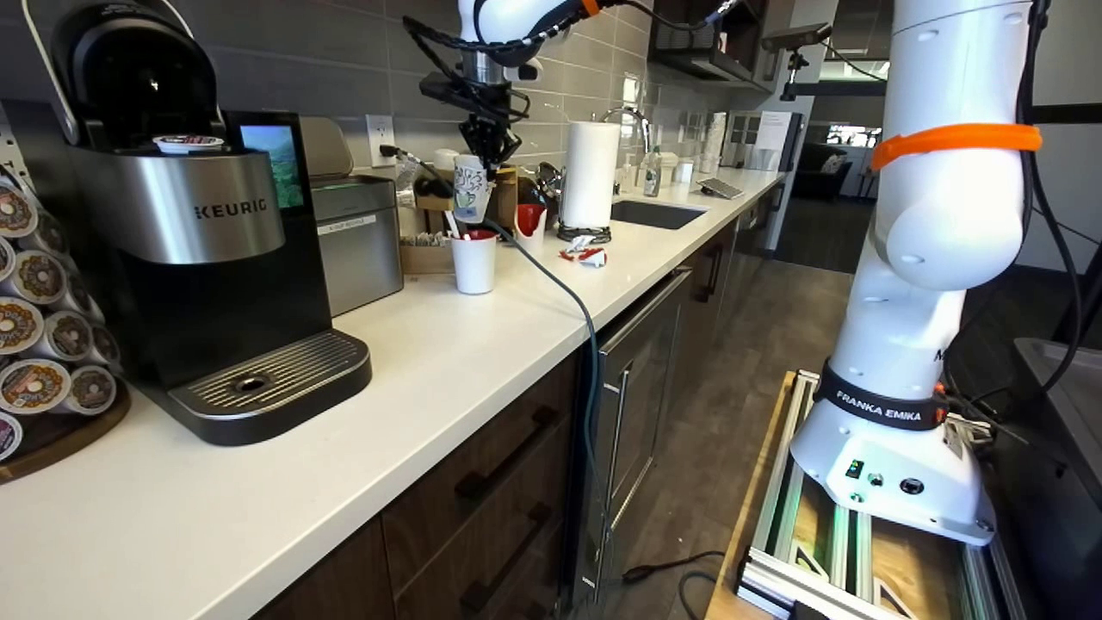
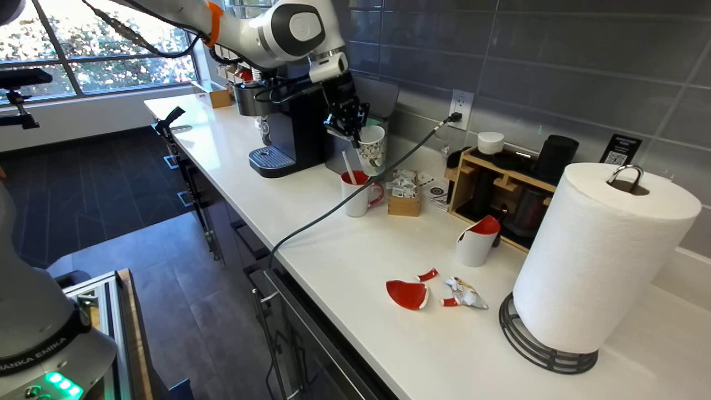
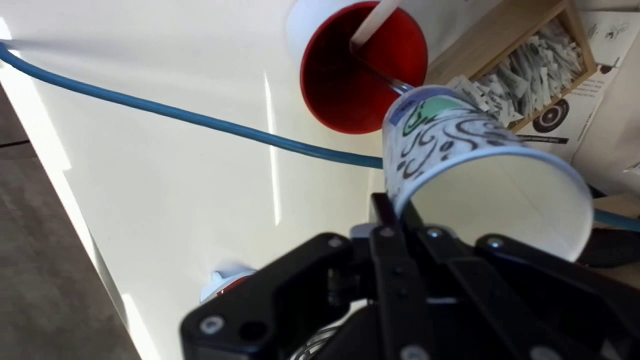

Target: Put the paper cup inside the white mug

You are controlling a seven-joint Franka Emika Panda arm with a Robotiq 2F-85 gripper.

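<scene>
My gripper (image 3: pixel 397 207) is shut on the wall of the paper cup at its rim, one finger inside and one outside. The paper cup (image 3: pixel 440 132) is white with a green and dark swirl print and hangs tilted in the air; it also shows in both exterior views (image 1: pixel 470 189) (image 2: pixel 372 153). The white mug (image 2: pixel 355 201), red inside with a red handle, stands upright on the counter below the cup. A white stick and a thin metal utensil stand in it. In the wrist view the cup's base overlaps the lower right edge of the mug's opening (image 3: pixel 325 85).
A dark cable (image 2: pixel 328 214) runs from the wall outlet past the cup and mug over the counter edge. A wooden box of packets (image 2: pixel 404 205) stands beside the mug. A broken red-lined mug (image 2: pixel 476 244), shards (image 2: pixel 408 294), a paper-towel roll (image 2: pixel 600 261) and a coffee maker (image 1: pixel 215 207) stand around.
</scene>
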